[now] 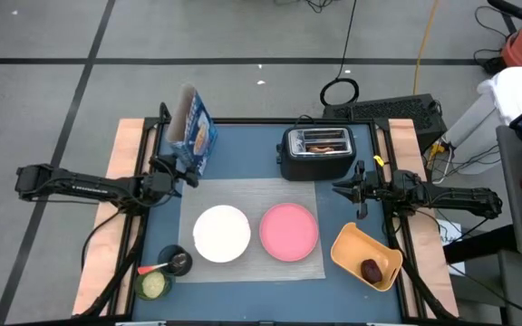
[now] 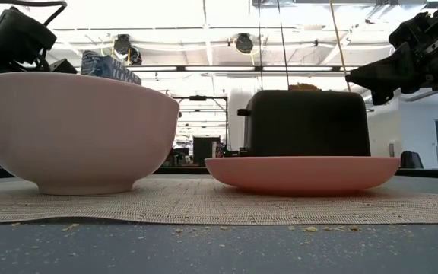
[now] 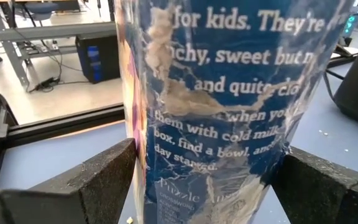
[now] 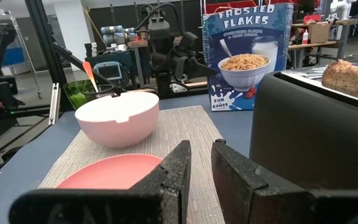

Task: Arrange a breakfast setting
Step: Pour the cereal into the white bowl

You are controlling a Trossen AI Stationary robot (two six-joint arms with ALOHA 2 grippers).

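A blue cereal box (image 1: 191, 131) stands upright at the table's far left. My left gripper (image 1: 187, 172) is open at its near side, one finger on each side of the box (image 3: 210, 93). The white bowl (image 1: 221, 233) and pink plate (image 1: 289, 230) sit on the grey mat (image 1: 252, 195). Toast (image 1: 323, 145) sticks out of the black toaster (image 1: 315, 152). A dark red fruit (image 1: 371, 269) lies in the yellow dish (image 1: 361, 249). A spoon (image 1: 159, 266) rests in a small dark cup. My right gripper (image 1: 337, 188) hovers shut near the toaster, holding nothing. My left gripper comes nearly level at the box's narrow near edge (image 3: 166, 186). The box fills the gap between its fingers (image 3: 104, 177). Whether the fingers touch the box's two broad faces, I cannot tell. The box stands upright on the table.
A small green bowl (image 1: 152, 286) sits at the near left corner beside the dark cup (image 1: 178, 261). Black frame rails (image 1: 143, 226) run along both table sides. Bare blue table lies between the box and the toaster.
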